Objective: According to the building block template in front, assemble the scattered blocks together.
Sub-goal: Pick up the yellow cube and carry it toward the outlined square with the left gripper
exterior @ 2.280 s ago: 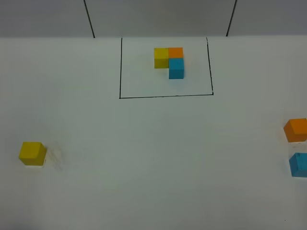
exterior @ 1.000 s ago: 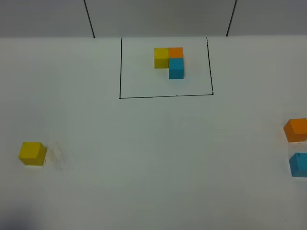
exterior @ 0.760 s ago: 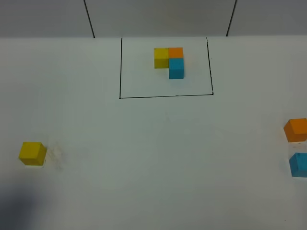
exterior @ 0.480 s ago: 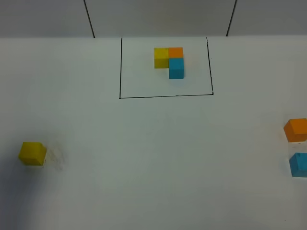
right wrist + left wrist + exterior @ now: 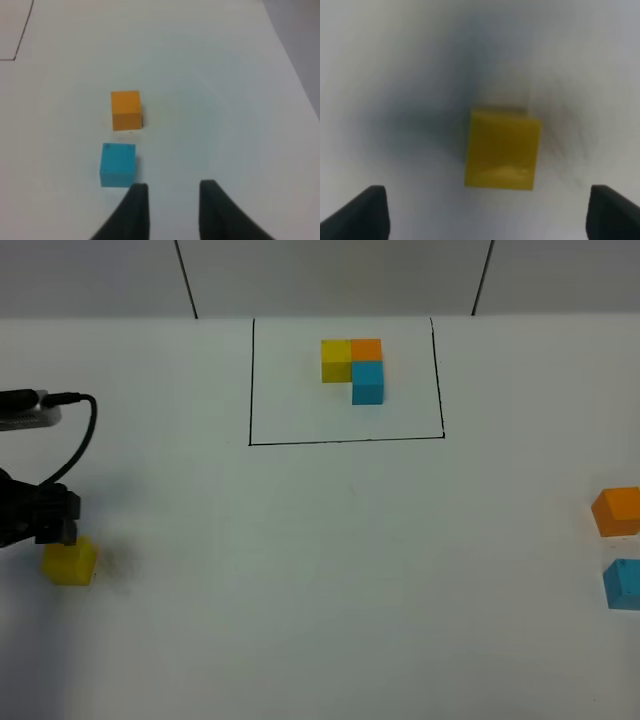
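yellow cube [image 5: 503, 149] near centre of view, blurred, resting on white surface [image 5: 380, 55]. top face and one side face visible. soft grey shadow [image 5: 435, 125] spread around cube, darkest on one side. faint grey smudges [image 5: 570, 140] on surface on opposite side. left gripper [image 5: 490, 216] spread wide, dark fingers [image 5: 370, 215] at frame corners, well apart from cube, nothing between them.

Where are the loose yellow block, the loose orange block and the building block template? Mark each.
loose yellow block [image 5: 502, 147]: left wrist view, on its top face.
loose orange block [image 5: 125, 103]: right wrist view, on its top face.
building block template [image 5: 355, 363]: exterior high view, where its three cubes meet.
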Robot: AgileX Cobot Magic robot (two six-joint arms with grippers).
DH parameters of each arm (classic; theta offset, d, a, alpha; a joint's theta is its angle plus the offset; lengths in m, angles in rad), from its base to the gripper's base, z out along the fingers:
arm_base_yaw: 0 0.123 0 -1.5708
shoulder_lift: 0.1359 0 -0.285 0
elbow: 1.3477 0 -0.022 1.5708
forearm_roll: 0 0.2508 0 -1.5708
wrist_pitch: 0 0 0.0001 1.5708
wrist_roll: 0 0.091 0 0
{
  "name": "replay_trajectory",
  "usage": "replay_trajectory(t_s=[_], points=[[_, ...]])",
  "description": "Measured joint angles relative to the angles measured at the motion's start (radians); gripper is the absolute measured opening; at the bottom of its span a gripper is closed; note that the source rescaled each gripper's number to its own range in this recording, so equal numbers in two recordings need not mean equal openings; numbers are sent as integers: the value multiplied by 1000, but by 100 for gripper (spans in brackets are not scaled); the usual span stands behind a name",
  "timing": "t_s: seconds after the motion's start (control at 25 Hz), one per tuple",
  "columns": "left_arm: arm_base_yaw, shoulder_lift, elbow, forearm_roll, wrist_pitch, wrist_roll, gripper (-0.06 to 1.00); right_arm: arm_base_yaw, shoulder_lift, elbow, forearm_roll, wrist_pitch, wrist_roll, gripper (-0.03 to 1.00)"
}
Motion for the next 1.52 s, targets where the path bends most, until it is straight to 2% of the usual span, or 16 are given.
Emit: replay_trajectory(t_s=[0.12, 0.24, 0.64, 0.84, 1.4, 1.52], points=[[0, 79, 0, -68, -39, 67, 68, -1, 0, 0, 0, 0, 0, 0], [0, 136, 0, -98, -69, 106, 68, -3, 0, 0, 0, 0, 0, 0], [0, 172, -3, -95, -127, 116, 68, -3, 0, 0, 0, 0, 0, 0], [0, 172, -3, -63, -130, 115, 68, -3, 0, 0, 0, 0, 0, 0], [3, 267, -4, -49, -133, 115, 68, -3, 0, 0, 0, 0, 0, 0], [3, 280, -4, -49, -141, 114, 62, -3, 0, 0, 0, 0, 0, 0]])
